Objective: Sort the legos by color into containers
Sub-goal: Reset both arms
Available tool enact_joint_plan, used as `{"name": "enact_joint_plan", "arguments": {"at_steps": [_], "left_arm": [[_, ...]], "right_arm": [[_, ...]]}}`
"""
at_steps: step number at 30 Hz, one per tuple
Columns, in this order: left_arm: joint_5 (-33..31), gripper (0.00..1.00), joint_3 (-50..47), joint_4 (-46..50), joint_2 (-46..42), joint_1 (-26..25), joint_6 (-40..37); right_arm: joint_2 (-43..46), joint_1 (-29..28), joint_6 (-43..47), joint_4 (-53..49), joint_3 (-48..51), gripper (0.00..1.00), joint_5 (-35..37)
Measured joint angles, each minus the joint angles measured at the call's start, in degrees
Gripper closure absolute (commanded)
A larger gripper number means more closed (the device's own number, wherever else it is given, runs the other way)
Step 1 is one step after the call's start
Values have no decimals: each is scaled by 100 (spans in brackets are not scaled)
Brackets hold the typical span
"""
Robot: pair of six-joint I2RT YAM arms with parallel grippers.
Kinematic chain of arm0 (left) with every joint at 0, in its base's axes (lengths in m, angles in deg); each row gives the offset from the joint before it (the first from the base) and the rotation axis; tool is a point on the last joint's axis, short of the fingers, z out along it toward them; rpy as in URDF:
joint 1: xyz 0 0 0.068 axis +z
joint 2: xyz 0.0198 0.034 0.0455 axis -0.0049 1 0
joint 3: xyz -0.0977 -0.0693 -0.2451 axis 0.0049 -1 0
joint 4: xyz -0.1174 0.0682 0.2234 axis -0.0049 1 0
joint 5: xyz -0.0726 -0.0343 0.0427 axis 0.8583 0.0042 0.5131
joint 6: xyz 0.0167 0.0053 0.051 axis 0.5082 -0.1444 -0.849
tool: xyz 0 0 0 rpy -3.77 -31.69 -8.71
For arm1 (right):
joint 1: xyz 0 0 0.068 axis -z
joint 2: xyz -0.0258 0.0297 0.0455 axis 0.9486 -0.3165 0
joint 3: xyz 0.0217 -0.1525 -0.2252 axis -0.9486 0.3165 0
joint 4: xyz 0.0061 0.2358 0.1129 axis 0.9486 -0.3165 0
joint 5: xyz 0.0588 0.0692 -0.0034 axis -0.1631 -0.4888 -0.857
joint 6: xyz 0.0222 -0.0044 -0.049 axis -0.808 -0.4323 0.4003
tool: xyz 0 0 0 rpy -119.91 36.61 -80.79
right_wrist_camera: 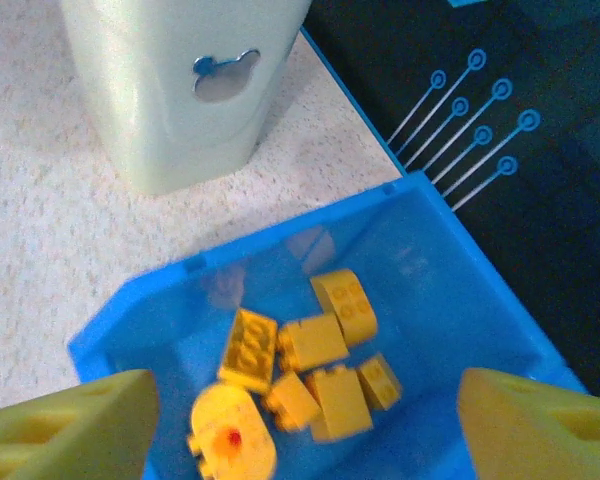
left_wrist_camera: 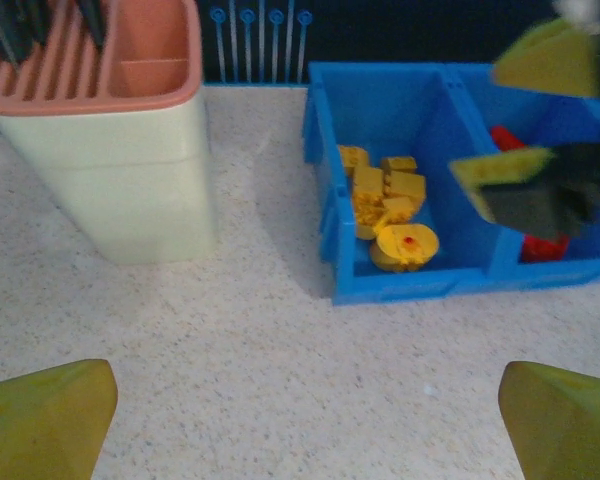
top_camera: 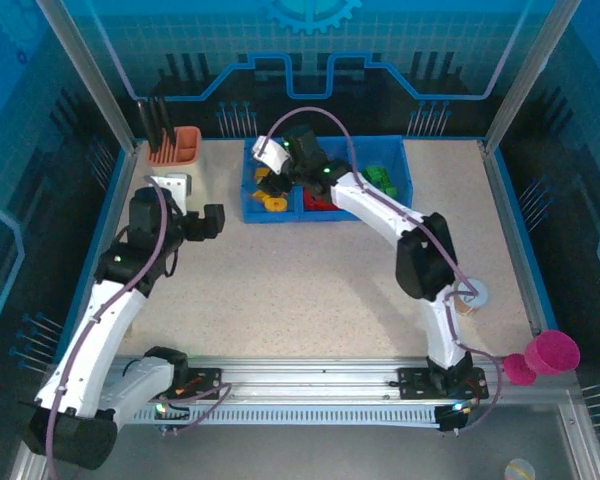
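I am hovering the right pincer, spread, empty, over yellow legos in the tray's left compartment; descending risks clipping its wall and scattering them. The left pincer is moving spread over tabletop.

Left arm: I rise from my near-left base and lean forward, elbow high, wrist turned toward the right.
Left gripper: held high, my fingers spread wide with nothing between them.
Right arm: I climb from my near-right base, fold at the elbow, then stretch far forward and leftward.
Right gripper: tilted downward, jaws wide apart, empty.
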Motion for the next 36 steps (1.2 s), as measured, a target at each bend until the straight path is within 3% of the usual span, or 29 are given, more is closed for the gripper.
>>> {"name": "enact_joint_plan", "arguments": {"at_steps": [10,17,22,30,36], "left_arm": [[-1384,1,-2892,-2610,-621,87,-13],[-1526,1,-4666,-5029,-293,243,-114],[-1141,1,-4763,-6522,669,557,-177],[-369,1,-4172,-8380,3259,680,-348],[28,1,-3539,-8192,3633,761,-348]], "right_arm": [[3663,223,-844,286,3609,0,892],[5528,549,-1840,549,5724,0,1228],[6415,662,-2138,330,6478,0,1495],[7709,835,-2339,201,6955,0,1917],[8253,1036,-2465,114,7471,0,2339]]}}
